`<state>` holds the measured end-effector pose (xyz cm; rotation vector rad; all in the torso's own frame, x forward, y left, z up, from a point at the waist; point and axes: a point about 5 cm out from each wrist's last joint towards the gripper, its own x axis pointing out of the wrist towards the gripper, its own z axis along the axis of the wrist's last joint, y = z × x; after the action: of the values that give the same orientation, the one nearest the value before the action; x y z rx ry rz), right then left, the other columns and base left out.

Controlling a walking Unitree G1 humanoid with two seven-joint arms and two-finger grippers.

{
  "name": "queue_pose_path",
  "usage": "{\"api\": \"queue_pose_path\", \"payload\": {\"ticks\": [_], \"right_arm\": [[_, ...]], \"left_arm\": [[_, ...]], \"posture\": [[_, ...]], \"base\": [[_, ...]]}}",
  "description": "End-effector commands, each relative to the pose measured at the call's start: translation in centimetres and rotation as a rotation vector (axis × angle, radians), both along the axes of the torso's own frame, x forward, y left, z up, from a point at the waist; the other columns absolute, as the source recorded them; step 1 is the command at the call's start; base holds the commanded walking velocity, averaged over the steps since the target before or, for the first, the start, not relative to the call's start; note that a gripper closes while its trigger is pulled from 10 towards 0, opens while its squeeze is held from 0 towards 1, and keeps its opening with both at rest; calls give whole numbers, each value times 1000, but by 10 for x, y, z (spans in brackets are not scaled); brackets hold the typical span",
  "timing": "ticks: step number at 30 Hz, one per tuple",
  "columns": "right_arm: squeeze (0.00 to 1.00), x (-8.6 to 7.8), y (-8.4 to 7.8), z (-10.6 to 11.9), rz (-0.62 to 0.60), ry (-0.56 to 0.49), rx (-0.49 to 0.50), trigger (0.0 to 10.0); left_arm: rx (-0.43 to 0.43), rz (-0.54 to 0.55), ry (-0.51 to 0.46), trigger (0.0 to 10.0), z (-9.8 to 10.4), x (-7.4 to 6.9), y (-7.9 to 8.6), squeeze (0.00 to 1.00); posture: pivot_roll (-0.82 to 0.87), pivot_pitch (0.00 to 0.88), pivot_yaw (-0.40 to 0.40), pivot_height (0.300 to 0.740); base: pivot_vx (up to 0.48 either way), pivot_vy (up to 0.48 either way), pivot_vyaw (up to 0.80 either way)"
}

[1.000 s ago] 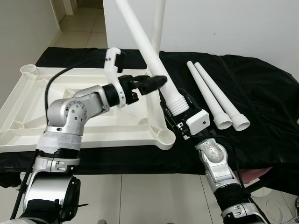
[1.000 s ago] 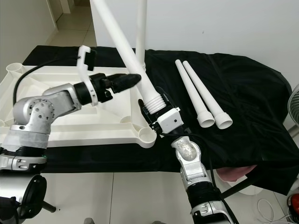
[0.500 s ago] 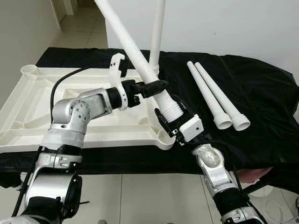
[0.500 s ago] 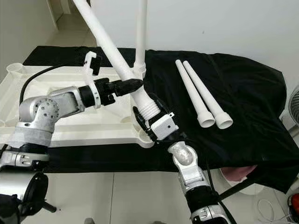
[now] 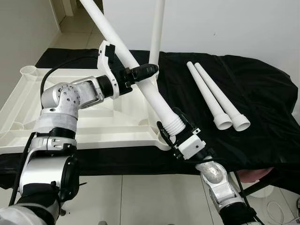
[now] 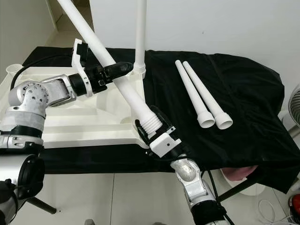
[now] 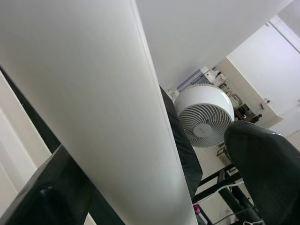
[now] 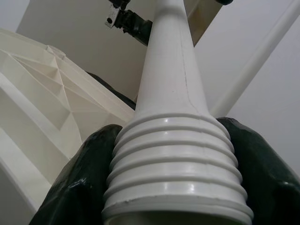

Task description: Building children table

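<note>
An upturned white tabletop (image 5: 28,110) lies on a bench draped in black cloth (image 5: 262,89), its ribbed underside facing up and a round socket at each visible corner. One white leg (image 5: 157,33) already stands upright in the far corner socket nearest the cloth's middle.

A second white table leg (image 5: 140,79) is held aloft on a steep diagonal — its long axis runs from the threaded, ribbed end, low and towards the robot, up and away to the robot's left, where the plain end leaves the top of the picture. The threaded end (image 8: 176,173) points back towards the robot, into the right claw's palm, held above the table and not aimed at the near corner socket (image 5: 164,138).

The right claw (image 5: 180,136) is closed around the leg's threaded collar, one black finger (image 8: 77,187) on each side. The left claw (image 5: 143,71) meets the shaft about halfway along; in the left wrist view its fingers (image 7: 267,168) straddle the shaft, spread to its width, one lying against it.

Two spare legs (image 5: 218,96) lie side by side on the cloth to the right, flared ends towards the robot.
</note>
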<state>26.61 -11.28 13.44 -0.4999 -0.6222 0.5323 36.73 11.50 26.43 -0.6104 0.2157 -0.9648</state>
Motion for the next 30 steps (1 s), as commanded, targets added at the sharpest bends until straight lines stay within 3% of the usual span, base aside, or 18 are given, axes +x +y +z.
{"api": "queue_pose_path", "payload": {"ticks": [1, 3, 4, 5, 23, 24, 28, 29, 30], "right_arm": [[0, -2, -3, -5, -10, 7, -37, 10000], [0, -2, -4, -5, -13, 7, -39, 10000], [0, -2, -3, -5, -11, -1, -47, 10000], [0, -1, -4, -5, -13, -2, -48, 10000], [0, 6, -2, -3, -31, -14, -16, 10000], [1000, 6, -2, -3, -24, 0, 0, 10000], [1000, 6, -2, -6, -24, 42, 44, 10000], [1000, 6, -2, -7, -25, 66, 67, 10000], [1000, 7, -3, -7, -41, 95, 108, 10000]], "left_arm": [[-24, -14, -29, 10000, 14, 0, -1, 0], [-25, -18, -28, 10000, 14, 0, -2, 0], [-38, -18, -11, 6000, 14, 1, -2, 0], [-64, -21, 12, 0, 13, 1, -3, 0], [-167, -31, 78, 0, 17, 0, -1, 0], [-171, -20, 78, 0, 18, 2, -1, 0], [-173, 18, 75, 0, 20, 4, 1, 0], [-171, 30, 72, 2314, 21, 5, 2, 0], [-170, 38, 66, 10000, 23, 6, 2, 0]], "posture": [[-99, 0, 7, 740], [-99, 0, 7, 740], [-99, 0, 7, 740], [-99, 0, 7, 740], [-73, 0, -8, 740], [-73, 0, -10, 740], [-73, 0, -10, 740], [-73, 0, -10, 740], [-74, 0, -12, 740]], "base": [[0, 0, 0], [0, 0, 0], [0, 0, 0], [0, 0, 0], [0, 0, 0], [0, 0, 0], [0, 0, 0], [0, 0, 0], [0, 0, 0]]}}
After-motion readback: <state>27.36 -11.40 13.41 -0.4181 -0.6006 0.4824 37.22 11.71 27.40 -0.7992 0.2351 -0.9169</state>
